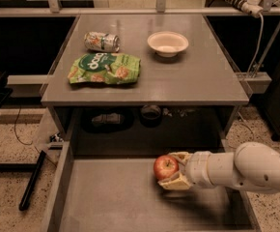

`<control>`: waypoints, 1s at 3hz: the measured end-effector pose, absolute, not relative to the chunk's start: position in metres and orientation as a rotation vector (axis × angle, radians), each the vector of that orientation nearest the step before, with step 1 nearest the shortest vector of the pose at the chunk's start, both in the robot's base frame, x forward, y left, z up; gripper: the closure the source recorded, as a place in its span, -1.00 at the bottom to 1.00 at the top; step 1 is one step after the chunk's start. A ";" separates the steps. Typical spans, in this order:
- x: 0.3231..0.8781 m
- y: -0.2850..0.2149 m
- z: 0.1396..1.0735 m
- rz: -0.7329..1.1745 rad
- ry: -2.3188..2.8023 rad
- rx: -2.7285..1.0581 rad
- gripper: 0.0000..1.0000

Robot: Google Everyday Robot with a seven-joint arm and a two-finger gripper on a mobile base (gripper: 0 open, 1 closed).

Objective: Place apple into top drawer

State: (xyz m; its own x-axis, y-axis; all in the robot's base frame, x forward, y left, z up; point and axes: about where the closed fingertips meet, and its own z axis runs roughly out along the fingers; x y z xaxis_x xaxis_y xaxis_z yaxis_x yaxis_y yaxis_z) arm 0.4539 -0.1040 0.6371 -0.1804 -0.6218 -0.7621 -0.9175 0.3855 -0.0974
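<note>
Gripper: your gripper (171,170) reaches in sideways from the right, over the right half of the open top drawer (106,202). Its two tan fingers (179,156) are clamped on the apple, one on its far side and one on its near side.
Apple: the apple (165,167) sits at the gripper's tip, on its left side, red face to the camera and stem dimple up.
Under the gripper: grey drawer floor. A shadow lies on it a little apart from the nearer finger, so I judge the apple hangs clear of the floor.
Right of the gripper: the white arm (246,170) runs off toward the lower right edge, crossing above the drawer's right wall.
Left of the gripper: the rest of the drawer floor, out to the low left wall.
Above the gripper: an open shelf (151,114) with dark items too dim to name, then the tabletop (198,76).
Farthest from the gripper: a white bowl (167,43), a green snack bag (105,68) and a can (102,41) on the tabletop, all well apart from it.
Step in hand: placing. The apple is inside the drawer's outline but not yet let go.
Next move: lower until the apple is touching the floor, or nearly, then part the fingers. The fingers are at the apple's sides and may meet the floor too, so go gently. The apple is round and the floor flat, so expect a roll on release. Withdraw up and to the right, clear of the right wall.
</note>
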 end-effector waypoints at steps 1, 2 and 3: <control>0.452 -0.097 0.625 0.495 1.867 -1.339 1.00; 0.453 -0.097 0.624 0.494 1.866 -1.339 0.64; 0.453 -0.097 0.624 0.494 1.866 -1.339 0.17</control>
State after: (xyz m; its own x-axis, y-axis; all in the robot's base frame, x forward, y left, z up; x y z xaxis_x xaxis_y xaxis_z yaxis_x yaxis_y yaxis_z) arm 0.4527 -0.0965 0.6242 -0.1488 -0.6208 -0.7697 -0.9205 0.3714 -0.1216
